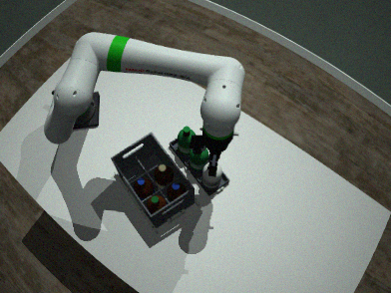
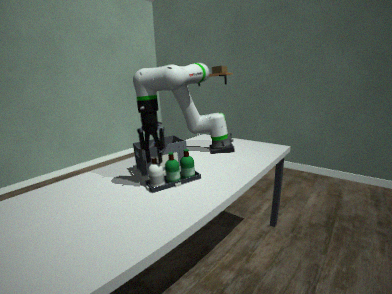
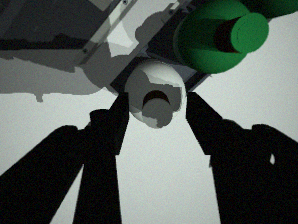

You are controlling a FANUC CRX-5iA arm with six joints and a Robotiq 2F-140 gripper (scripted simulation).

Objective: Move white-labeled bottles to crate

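Observation:
A white bottle (image 1: pixel 211 177) (image 2: pixel 156 174) (image 3: pixel 141 87) with a dark neck stands upright at the near end of the dark tray (image 1: pixel 222 185) (image 2: pixel 165 187). Two green bottles stand beside it: the middle one (image 1: pixel 198 158) (image 2: pixel 172 166) (image 3: pixel 212 45) and the far one (image 1: pixel 186 142) (image 2: pixel 187 162). Both show pale labels in the exterior view. My gripper (image 1: pixel 213 166) (image 2: pixel 153 158) (image 3: pixel 157 105) is partly open, pointing down over the white bottle, fingertips on either side of its top in the wrist view; no grip shows. The grey crate (image 1: pixel 189 198) (image 2: pixel 172 143) stands upright beside the tray.
The crate holds brown bottles with a cream cap (image 1: pixel 162 168), blue caps (image 1: pixel 141 182) (image 1: pixel 176 186) and a green cap (image 1: pixel 155 199). Its slots at the end toward the arm's base look empty. The middle green bottle stands close to one finger.

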